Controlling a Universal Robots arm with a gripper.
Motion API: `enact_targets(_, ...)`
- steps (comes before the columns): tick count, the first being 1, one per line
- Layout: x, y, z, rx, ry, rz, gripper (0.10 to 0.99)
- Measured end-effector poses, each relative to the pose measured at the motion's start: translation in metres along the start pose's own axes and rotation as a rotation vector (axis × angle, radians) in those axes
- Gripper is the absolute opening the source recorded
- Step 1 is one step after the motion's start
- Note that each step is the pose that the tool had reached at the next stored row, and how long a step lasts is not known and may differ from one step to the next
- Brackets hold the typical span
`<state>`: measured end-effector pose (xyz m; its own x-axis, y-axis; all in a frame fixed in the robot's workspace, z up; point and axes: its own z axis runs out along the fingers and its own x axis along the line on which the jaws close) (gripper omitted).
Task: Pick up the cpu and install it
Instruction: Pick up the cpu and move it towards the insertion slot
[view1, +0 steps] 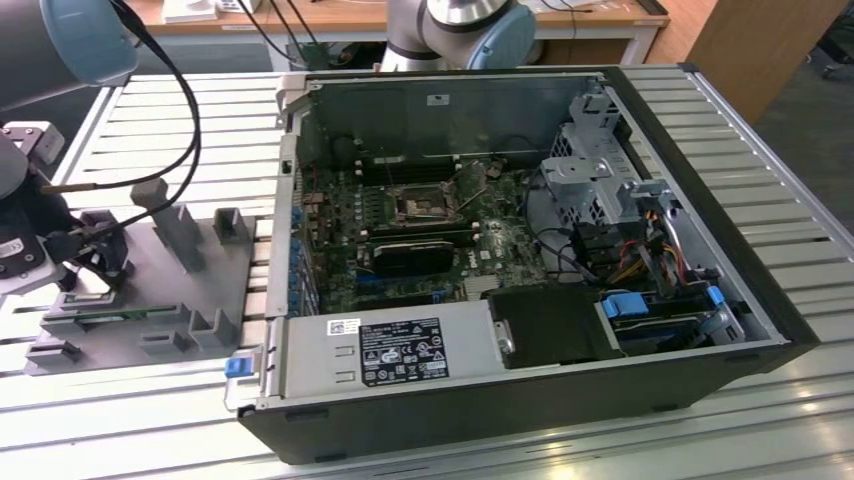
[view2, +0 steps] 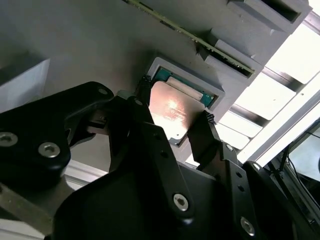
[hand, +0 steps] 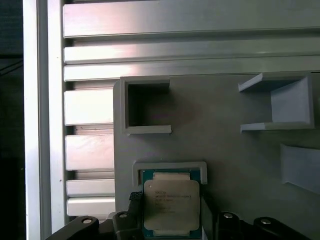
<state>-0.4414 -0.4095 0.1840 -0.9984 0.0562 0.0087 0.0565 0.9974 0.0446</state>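
One cpu (hand: 171, 207) in grey holder (hand: 235, 150), faint unreadable print, tool (view2: 175, 101) spread open astride it

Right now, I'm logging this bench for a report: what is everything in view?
cpu: one, silvery top, in a recess of the fixture.
fixture: one, grey, on the table, at the exterior view's left of the case.
thin board: one, green, on the fixture.
computer case: one, black, open, mid-table.
motherboard: one, green, inside the case.
socket: one, dark frame, on the motherboard.
power supply: one, silvery, inside the case.
table: one, silvery slats, under everything.
gripper: one, black, right over the cpu.
arm: one, grey and pale blue, above the fixture.
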Motion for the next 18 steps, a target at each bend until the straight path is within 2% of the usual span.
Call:
enact_targets(1, 0.0, 0.0, 0.0001, 0.0, 0.0, 0.0, 0.565)
enact_targets(13, -0.0001, 0.0001, -0.0001, 0.0, -0.0004, 0.0, 0.565)
enact_targets(15, 0.0, 0.0001, -0.0004, 0.0, -0.0003, 0.0, 0.573)
enact_targets(16, 0.0, 0.0001, -0.0005, 0.0, -0.0003, 0.0, 0.635)
enact_targets(18, 0.0, 0.0001, -0.001, 0.0, -0.0002, 0.0, 0.635)
